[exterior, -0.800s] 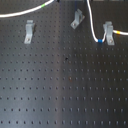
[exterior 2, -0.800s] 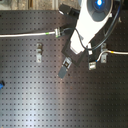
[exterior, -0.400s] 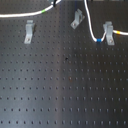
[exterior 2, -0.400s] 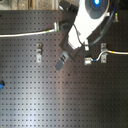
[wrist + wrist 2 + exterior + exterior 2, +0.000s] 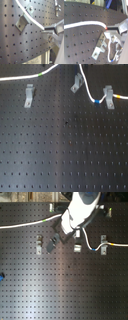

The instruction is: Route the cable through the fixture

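While the arm hangs over the board's upper middle, the scene reads as follows.

Cable: the white cord (image 5: 85, 90) lies along the top of the board in the first exterior view, coming in from the first exterior view's left edge, rising past a green band (image 5: 38, 73), then dropping beside the middle clip down to a blue band (image 5: 96, 102) at the right clip, with a yellow band (image 5: 118, 96) just beyond it. In the second exterior view the cable (image 5: 25, 225) runs from the second exterior view's left edge under the arm and comes out again toward the right clip.

Gripper: in both wrist views the cable's run ends between the fingers; the gripper (image 5: 108, 28) is closed on the cable there, as the gripper (image 5: 42, 29) also shows.

Clips: three metal brackets stand on the board in the first exterior view, the left clip (image 5: 29, 95) apart from the cable, the middle clip (image 5: 76, 83) beside it, the right clip (image 5: 108, 97) with the cable passing through.

Arm: white body (image 5: 77, 214) tilted across the second exterior view's top centre.

Board: black perforated plate (image 5: 64, 149).
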